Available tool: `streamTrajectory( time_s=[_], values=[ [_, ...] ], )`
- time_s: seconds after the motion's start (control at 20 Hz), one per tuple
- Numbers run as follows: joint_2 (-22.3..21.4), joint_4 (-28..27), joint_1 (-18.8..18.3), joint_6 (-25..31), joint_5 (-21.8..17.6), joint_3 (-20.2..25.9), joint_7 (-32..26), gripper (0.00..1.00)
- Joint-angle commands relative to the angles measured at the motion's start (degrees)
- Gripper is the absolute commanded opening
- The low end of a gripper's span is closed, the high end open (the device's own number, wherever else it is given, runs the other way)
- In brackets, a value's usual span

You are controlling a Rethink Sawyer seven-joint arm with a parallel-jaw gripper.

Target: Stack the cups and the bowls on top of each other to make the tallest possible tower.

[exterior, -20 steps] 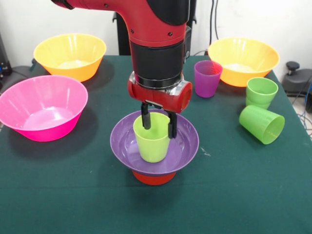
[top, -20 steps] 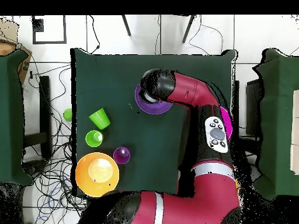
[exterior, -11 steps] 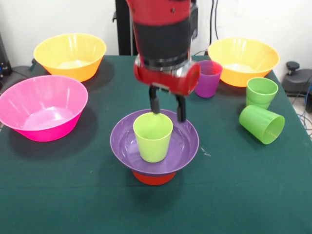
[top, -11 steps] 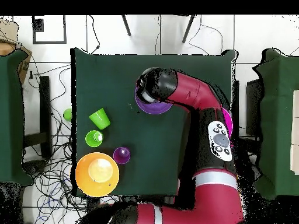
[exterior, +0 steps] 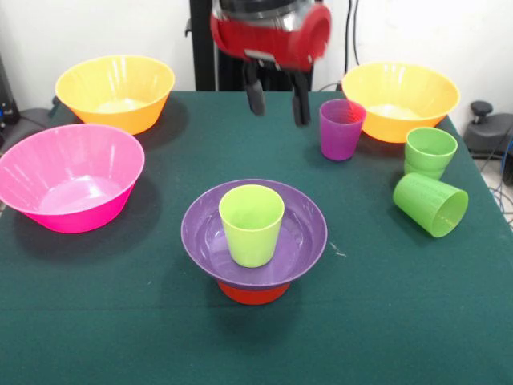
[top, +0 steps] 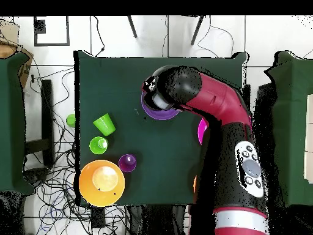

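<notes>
Cups and bowls carry no writing, brand or label you can read from either view. Look up at your gripper (exterior: 277,99): its two dark fingers (exterior: 255,96) hang apart, spread wide, with nothing between them and nothing touching them, high above the green table (exterior: 96,321). Below and nearer to you sits the tower (exterior: 254,241): the small orange bowl (exterior: 253,293) at the bottom, the purple bowl (exterior: 296,237) resting on it, and the yellow-green cup (exterior: 252,224) upright in the purple bowl's middle. To your left the big pink bowl (exterior: 70,176) stands on the cloth, and behind it, at the far left, an orange-yellow bowl (exterior: 115,91). At the far right you have the second orange-yellow bowl (exterior: 400,99), with the purple cup (exterior: 341,128) upright just left of it. On the right edge one green cup (exterior: 430,152) stands upright, and just in front of it another green cup (exterior: 430,204) lies on its side, mouth toward the right. From overhead, the arm (top: 208,104) covers most of the tower.
</notes>
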Motion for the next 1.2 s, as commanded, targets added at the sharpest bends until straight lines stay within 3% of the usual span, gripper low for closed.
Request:
streamTrajectory(
  time_s=[0.05, 0.6, 0.9, 1.2],
  values=[
    [-4.74, 9.90, -3.10, 6.56, 0.15, 3.89, -4.83, 1.00],
    [-3.35, 17.90, -17.55, -3.89, -7.18, 8.63, -20.85, 1.00],
    [0.76, 21.16, -23.13, -13.36, -11.24, 13.61, -20.23, 1.00],
    [7.07, 20.36, -26.51, -21.01, -15.47, 17.79, -17.28, 1.00]
  ],
)
